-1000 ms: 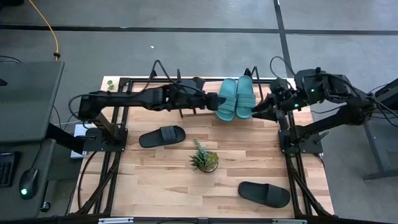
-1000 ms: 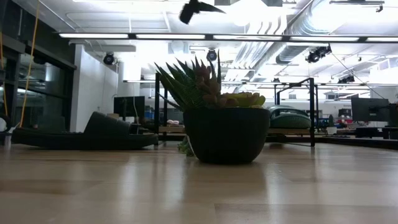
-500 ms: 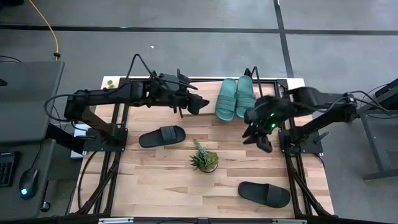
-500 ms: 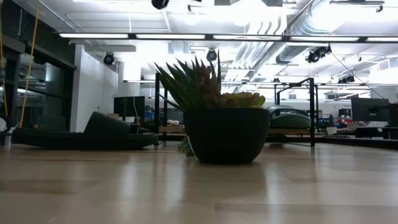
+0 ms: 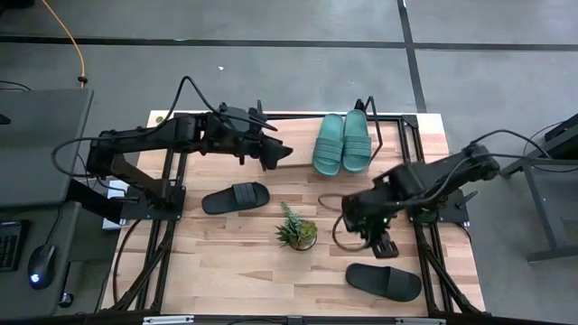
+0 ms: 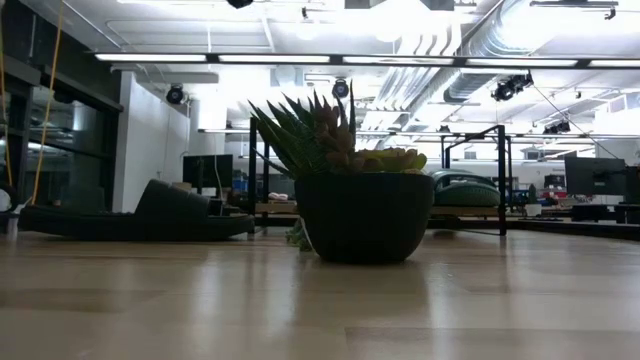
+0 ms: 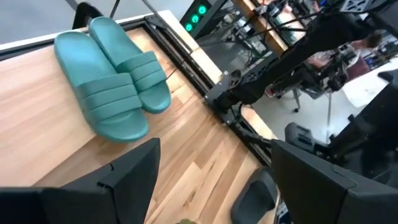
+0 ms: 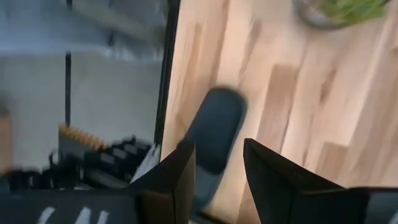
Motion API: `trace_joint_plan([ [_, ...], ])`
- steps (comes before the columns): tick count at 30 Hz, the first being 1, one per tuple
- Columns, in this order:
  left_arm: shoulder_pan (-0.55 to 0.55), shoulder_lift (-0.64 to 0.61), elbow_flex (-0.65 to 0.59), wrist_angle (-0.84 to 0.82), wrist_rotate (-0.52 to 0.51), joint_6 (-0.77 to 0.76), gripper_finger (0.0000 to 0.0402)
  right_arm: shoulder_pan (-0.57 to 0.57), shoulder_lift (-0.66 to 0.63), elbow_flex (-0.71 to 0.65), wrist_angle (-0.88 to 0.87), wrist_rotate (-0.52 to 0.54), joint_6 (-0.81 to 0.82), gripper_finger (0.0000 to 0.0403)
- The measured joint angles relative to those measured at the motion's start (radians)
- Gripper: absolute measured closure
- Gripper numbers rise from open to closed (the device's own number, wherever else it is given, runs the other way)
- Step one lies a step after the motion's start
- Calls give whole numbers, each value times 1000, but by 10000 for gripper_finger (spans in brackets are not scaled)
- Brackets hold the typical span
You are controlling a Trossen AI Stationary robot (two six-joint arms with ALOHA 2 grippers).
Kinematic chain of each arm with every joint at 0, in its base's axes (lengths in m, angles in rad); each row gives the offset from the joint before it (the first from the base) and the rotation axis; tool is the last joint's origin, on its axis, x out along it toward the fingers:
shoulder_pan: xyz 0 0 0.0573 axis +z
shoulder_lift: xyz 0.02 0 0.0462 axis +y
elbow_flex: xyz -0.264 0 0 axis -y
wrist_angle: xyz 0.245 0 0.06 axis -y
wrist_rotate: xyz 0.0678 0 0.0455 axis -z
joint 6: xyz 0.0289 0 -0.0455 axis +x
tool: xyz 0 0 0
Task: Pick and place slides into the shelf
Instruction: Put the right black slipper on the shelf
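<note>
High view: right end effector (image 5: 381, 242), fingers apart and empty, hovers beside the near-right black rubber slide (image 5: 384, 282), likely next; teal rubber slides (image 5: 343, 143) sit on the far wooden shelf (image 5: 397, 122)

We see a grey floor (image 5: 271, 23) crossed by dark seams, with a yellow cable (image 5: 76, 45) trailing near the bench's far left corner. A dark desk (image 5: 36, 144) with a mouse (image 5: 36, 267) stands beyond its left edge. Across the room, strip lights (image 6: 300, 57) and ducts (image 6: 440, 50) run under a white ceiling.
</note>
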Motion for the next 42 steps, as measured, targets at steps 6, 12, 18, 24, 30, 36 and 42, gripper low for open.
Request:
trace_joint_plan([
  [6,-6,-30,0,-48,-9,25,117,58,58,0,-35,-59,-62,275],
  [12,-6,-44,0,-58,-12,42,117,94,122,0,-45,-163,-154,275],
  [18,-6,-55,0,-71,-12,44,117,120,182,0,-68,-237,-267,275],
  [24,-6,-56,0,-93,-11,44,117,124,238,0,-76,-258,-373,275],
  [30,-5,-56,0,-121,-11,44,117,121,282,-57,-47,-303,-455,275],
  [36,-5,-56,0,-146,-11,44,117,121,274,-310,-4,-416,-479,275],
  [42,-5,-56,0,-146,-16,44,117,124,274,-451,65,-509,-484,275],
])
